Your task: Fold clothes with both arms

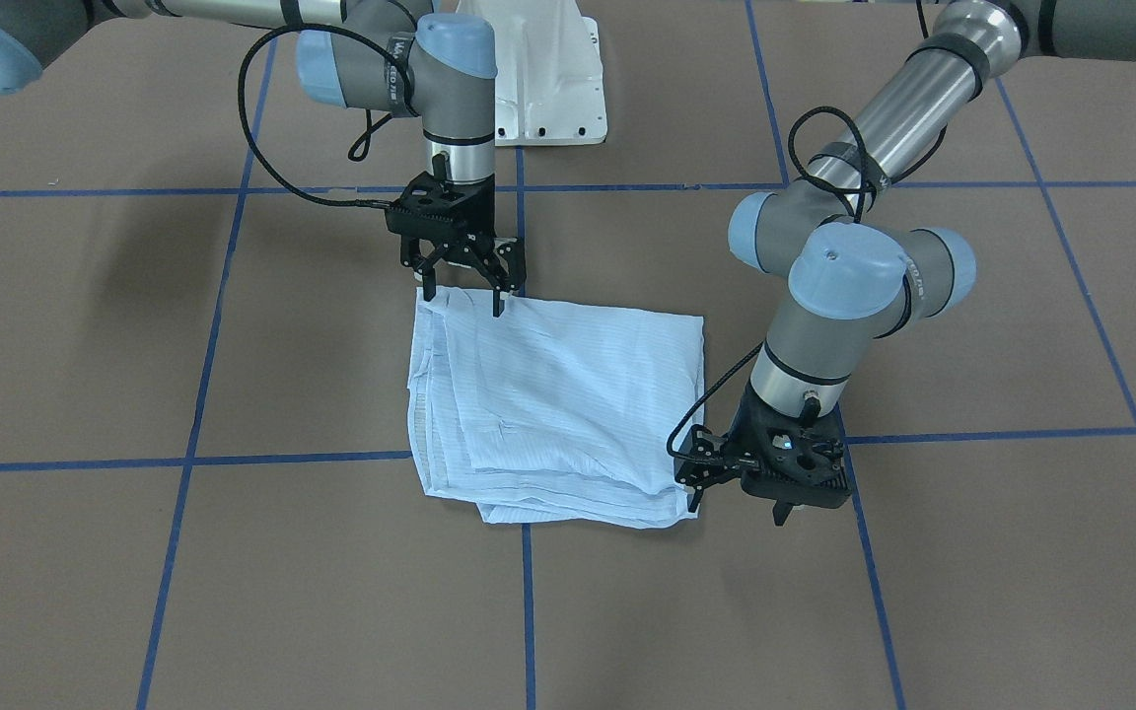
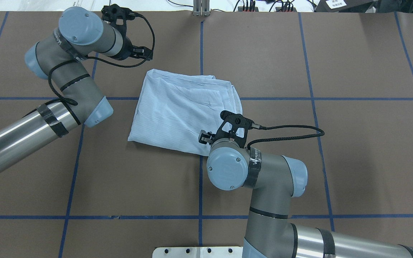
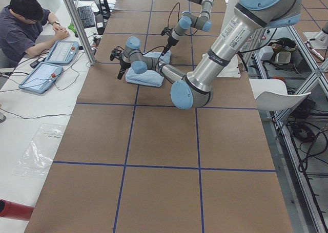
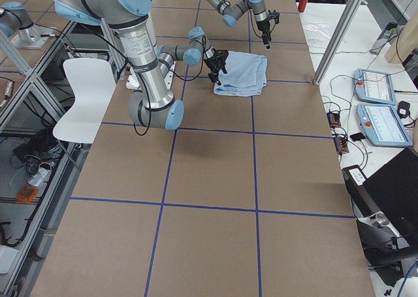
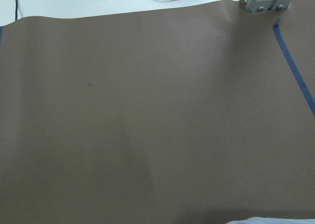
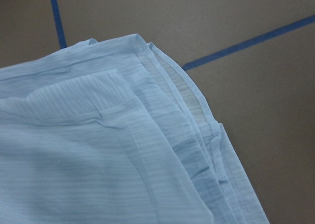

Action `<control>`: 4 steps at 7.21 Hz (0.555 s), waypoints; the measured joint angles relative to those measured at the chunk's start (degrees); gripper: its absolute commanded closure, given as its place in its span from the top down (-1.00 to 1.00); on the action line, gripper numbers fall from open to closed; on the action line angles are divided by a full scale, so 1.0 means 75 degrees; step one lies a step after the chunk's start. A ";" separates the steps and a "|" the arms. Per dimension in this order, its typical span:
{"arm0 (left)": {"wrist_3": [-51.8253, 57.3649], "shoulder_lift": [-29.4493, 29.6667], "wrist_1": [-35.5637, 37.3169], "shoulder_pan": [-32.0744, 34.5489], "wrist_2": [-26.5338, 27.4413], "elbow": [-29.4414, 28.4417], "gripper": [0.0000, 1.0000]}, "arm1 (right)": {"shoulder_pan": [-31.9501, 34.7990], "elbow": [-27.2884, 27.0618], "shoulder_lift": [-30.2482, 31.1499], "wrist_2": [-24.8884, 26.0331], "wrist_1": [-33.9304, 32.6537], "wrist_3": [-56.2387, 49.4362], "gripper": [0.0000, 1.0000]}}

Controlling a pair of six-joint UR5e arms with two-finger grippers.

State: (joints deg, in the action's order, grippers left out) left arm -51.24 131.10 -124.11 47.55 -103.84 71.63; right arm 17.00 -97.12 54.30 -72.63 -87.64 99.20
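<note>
Since both grippers stand spread and hold nothing, the folding looks nearly finished. The right gripper [image 1: 462, 286] hangs over the shirt corner nearest the white pedestal base [image 1: 548, 79]. The left gripper [image 1: 738, 508] sits just beside a corner on the side away from that base. The light blue shirt [image 1: 558, 394] lies out from the base on the table [image 1: 134, 345], a layered, roughly square packet. At most a last fold or some tidying seems left.
</note>
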 measured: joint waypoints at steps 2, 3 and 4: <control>0.0000 -0.0023 0.0001 0.0000 0.0005 0.0060 1.00 | -0.0045 0.0168 0.0021 0.0077 0.0025 -0.0004 1.00; 0.0000 -0.0027 0.0001 0.0001 0.0005 0.0081 1.00 | -0.0048 0.0364 0.0028 0.0130 0.0173 0.0009 1.00; 0.0000 -0.0033 0.0001 0.0001 0.0005 0.0099 1.00 | -0.0046 0.0612 0.0030 0.0177 0.0537 0.0006 1.00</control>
State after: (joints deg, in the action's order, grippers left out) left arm -51.24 130.85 -124.10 47.55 -103.80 72.37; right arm 16.66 -92.53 54.53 -71.30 -83.61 99.25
